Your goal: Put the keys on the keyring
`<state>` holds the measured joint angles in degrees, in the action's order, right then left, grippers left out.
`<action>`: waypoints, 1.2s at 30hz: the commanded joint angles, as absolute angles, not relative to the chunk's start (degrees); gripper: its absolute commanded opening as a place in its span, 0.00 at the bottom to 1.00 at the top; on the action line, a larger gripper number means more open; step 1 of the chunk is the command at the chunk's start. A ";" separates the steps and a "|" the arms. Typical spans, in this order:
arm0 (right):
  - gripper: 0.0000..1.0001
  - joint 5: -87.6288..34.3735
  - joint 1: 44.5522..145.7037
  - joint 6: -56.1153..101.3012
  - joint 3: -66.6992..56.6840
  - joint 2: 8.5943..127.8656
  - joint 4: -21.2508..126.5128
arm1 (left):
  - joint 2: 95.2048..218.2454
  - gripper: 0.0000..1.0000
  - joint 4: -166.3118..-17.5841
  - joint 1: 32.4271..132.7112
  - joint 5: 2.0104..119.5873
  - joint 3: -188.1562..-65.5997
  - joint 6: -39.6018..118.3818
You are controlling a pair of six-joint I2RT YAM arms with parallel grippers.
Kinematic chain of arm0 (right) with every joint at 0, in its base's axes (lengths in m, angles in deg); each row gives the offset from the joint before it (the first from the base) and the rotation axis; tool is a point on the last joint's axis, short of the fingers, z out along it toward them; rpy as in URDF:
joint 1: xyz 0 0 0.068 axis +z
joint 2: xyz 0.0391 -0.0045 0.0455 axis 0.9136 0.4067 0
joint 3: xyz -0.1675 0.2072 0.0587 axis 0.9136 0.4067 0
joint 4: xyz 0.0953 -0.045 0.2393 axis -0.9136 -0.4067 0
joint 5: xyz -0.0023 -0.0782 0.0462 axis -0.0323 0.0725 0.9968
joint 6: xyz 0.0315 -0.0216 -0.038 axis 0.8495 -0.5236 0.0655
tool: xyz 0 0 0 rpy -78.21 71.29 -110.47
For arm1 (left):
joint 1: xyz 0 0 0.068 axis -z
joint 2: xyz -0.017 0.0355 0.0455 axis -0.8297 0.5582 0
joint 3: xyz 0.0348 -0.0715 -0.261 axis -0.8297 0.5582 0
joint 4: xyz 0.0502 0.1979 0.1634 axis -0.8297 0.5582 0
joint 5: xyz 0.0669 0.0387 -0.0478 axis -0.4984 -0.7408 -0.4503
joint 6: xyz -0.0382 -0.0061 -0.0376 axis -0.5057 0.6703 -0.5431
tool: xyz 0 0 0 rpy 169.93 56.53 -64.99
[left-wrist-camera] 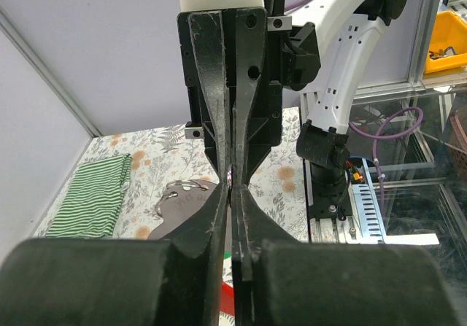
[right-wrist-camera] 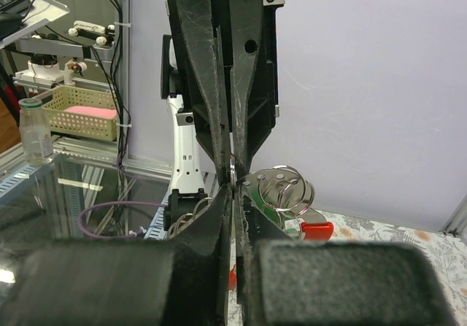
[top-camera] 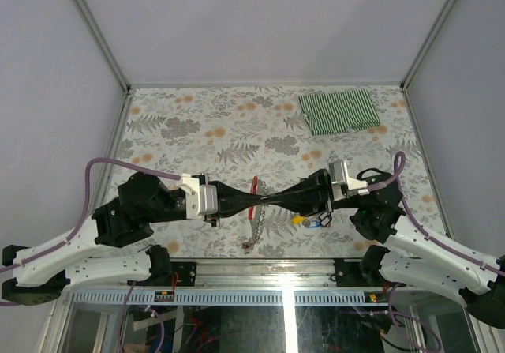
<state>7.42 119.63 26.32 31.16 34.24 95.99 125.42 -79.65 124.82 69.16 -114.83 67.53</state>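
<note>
My two grippers meet tip to tip above the near middle of the table. The left gripper (top-camera: 264,197) (left-wrist-camera: 232,195) has its jaws nearly together on the edge of a metal split ring (right-wrist-camera: 232,169). The right gripper (top-camera: 282,198) (right-wrist-camera: 235,192) is shut at the same spot, pinching the bunch of keys: more split rings (right-wrist-camera: 286,187), a grey metal blade (left-wrist-camera: 181,198) and a green head (right-wrist-camera: 271,215). A yellow key (top-camera: 298,219) and a blue key (top-camera: 319,222) show under the right fingers. The keyring's red clip (top-camera: 254,191) crosses the left fingertips, its chain (top-camera: 249,234) trailing toward the near edge.
A green-striped folded cloth (top-camera: 339,111) lies at the back right of the flowered table (top-camera: 197,124). Grey walls close in the sides and the back. The metal rail of the near edge (top-camera: 260,260) runs just below the chain.
</note>
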 commanded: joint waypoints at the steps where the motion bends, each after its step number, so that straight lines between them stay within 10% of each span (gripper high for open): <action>1: 0.00 7.75 120.12 25.83 28.44 32.75 99.72 | 125.86 0.00 -82.40 124.93 69.39 -115.24 67.14; 15: 0.28 5.59 120.10 11.75 22.55 28.38 75.72 | 129.67 0.00 -65.28 124.91 71.19 -124.14 75.66; 36: 0.25 6.76 120.11 6.97 19.66 32.52 66.16 | 135.39 0.00 -55.45 124.97 69.79 -133.05 81.71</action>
